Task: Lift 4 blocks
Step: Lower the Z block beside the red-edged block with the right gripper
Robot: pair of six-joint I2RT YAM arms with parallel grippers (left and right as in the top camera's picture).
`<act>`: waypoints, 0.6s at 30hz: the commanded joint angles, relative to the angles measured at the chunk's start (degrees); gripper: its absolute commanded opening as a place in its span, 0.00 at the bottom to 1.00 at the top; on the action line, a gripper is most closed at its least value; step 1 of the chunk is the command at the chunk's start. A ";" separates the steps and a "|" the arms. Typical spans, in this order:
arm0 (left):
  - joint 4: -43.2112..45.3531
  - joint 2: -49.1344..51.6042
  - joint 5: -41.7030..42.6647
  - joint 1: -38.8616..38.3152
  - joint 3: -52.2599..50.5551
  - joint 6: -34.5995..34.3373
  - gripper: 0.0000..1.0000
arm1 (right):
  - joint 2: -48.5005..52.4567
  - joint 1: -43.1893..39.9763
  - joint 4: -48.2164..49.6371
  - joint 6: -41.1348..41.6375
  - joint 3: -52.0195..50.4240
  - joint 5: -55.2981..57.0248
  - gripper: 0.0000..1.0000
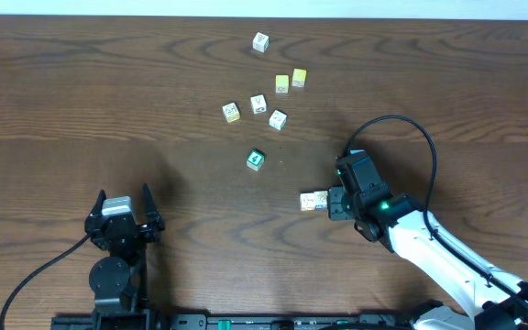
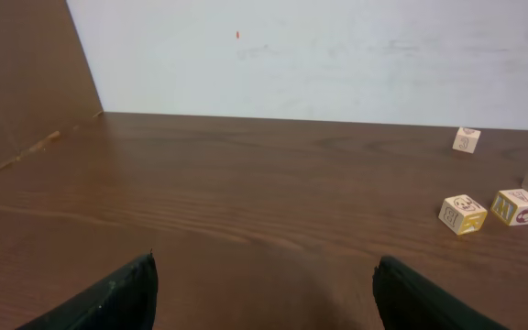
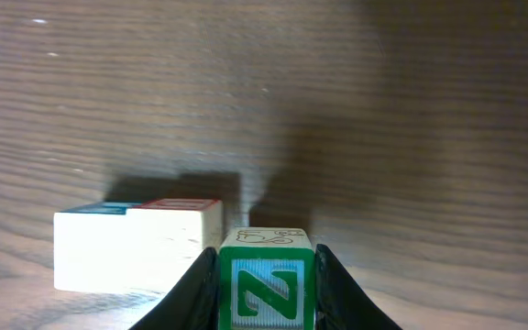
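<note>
The right gripper [image 3: 266, 307] was clamped on the green N block [image 3: 266, 286], its two fingers pressed against opposite side faces so the letter faced the wrist camera; that square, centred hold looked suited to lifting the block straight up without tipping. It was worked low over the table [image 1: 81, 92], just beside a blue-edged block [image 3: 90, 249] and a red-edged block [image 3: 180, 229] that sat touching each other, which probably explains why the fingers came in from the free side. The left gripper [image 1: 123, 202] sat at its own near edge of the table with its jaws spread wide and nothing between them, well apart from every block, apparently parked. The second green block [image 1: 256, 159] lay alone on the table between the right arm and the far cluster, and the cream block [image 1: 232, 112] sat at the left of that cluster, near the two yellow cubes [image 1: 291, 81]. From overhead the N block was hidden under the right gripper, so only the pale pair beside it showed. Whether the N block had left the wood could not be told, since its bottom edge was cut off in the wrist view. Letters on the far blocks were too small to read.
</note>
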 commanded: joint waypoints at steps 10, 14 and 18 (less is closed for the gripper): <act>-2.29 -0.28 -0.72 0.28 -1.07 -0.26 0.76 | 2.43 0.24 1.79 -0.39 -0.35 0.87 0.24; -2.29 -0.28 -0.72 0.28 -1.07 -0.26 0.75 | 4.17 0.24 2.93 -0.39 -0.35 0.37 0.24; -2.29 -0.28 -0.72 0.28 -1.07 -0.26 0.76 | 4.90 0.24 3.85 -0.42 -0.35 -0.22 0.24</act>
